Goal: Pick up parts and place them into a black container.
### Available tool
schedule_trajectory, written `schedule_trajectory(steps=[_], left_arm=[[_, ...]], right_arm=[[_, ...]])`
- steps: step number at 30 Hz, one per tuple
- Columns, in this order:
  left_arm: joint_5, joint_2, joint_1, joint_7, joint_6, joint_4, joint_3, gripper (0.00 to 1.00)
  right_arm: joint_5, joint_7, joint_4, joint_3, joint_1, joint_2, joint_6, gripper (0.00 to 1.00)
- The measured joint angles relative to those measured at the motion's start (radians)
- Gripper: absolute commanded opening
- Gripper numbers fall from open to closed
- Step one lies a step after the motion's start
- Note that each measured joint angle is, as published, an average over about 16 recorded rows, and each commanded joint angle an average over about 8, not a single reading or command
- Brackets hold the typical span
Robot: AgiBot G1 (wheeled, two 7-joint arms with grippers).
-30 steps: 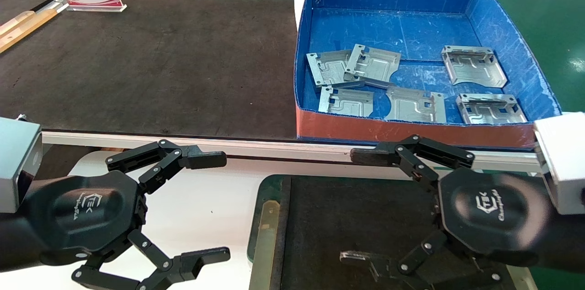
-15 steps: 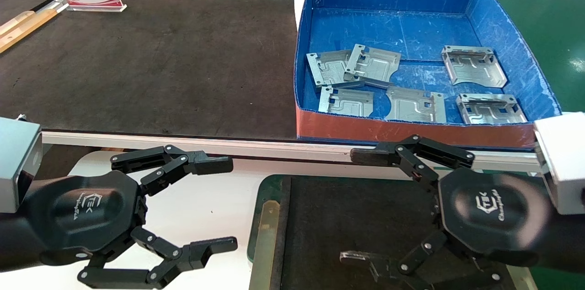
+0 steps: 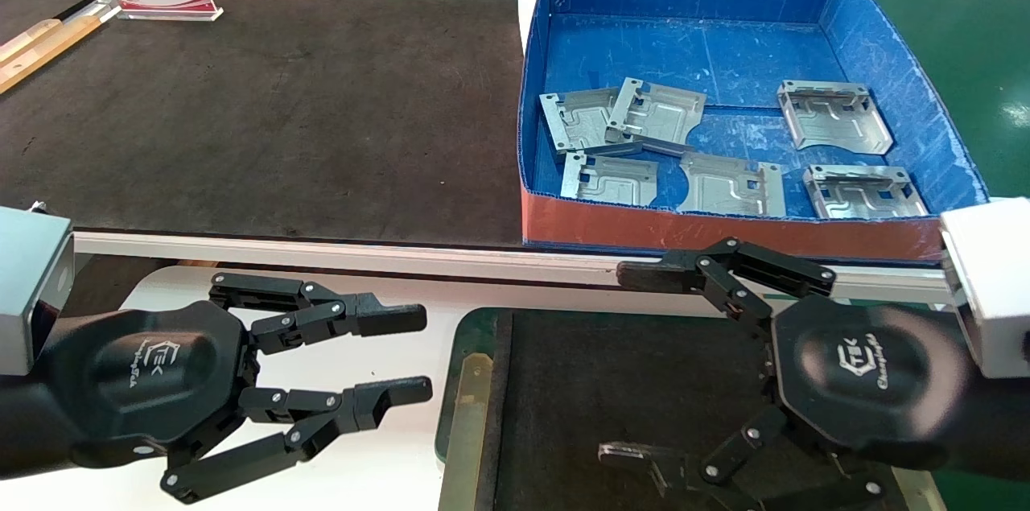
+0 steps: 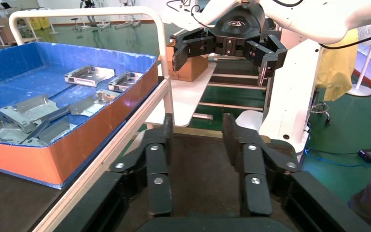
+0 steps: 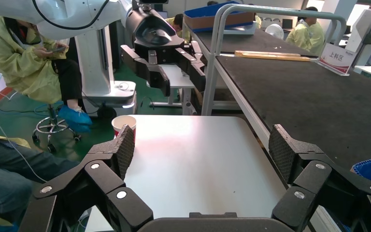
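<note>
The black container [image 3: 563, 382] sits nearest, with nothing on its felt floor. Over its right half hangs the right gripper [image 3: 632, 366], fingers spread wide; the left gripper [image 3: 414, 354] hovers just left of the container over the white table [image 3: 370, 350], fingers narrowly parted. Beyond the container, six metal parts [image 3: 620, 121] lie in the blue corrugated box [image 3: 724, 229], two overlapping.

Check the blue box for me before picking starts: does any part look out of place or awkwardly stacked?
One thing: at the blue box's left side, one part lies tilted atop another part, overlapping it. The others lie flat and apart.
</note>
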Motion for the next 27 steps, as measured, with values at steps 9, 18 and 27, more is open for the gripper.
schedule_trajectory(steps=[9,18,27], left_arm=[[0.000,0.000,0.000,0.000,0.000,0.000,0.000,0.00],[0.000,0.000,0.000,0.000,0.000,0.000,0.000,0.17],[0.000,0.000,0.000,0.000,0.000,0.000,0.000,1.00]], right_arm=[[0.000,0.000,0.000,0.000,0.000,0.000,0.000,1.00],[0.000,0.000,0.000,0.000,0.000,0.000,0.000,1.00],[0.000,0.000,0.000,0.000,0.000,0.000,0.000,1.00]])
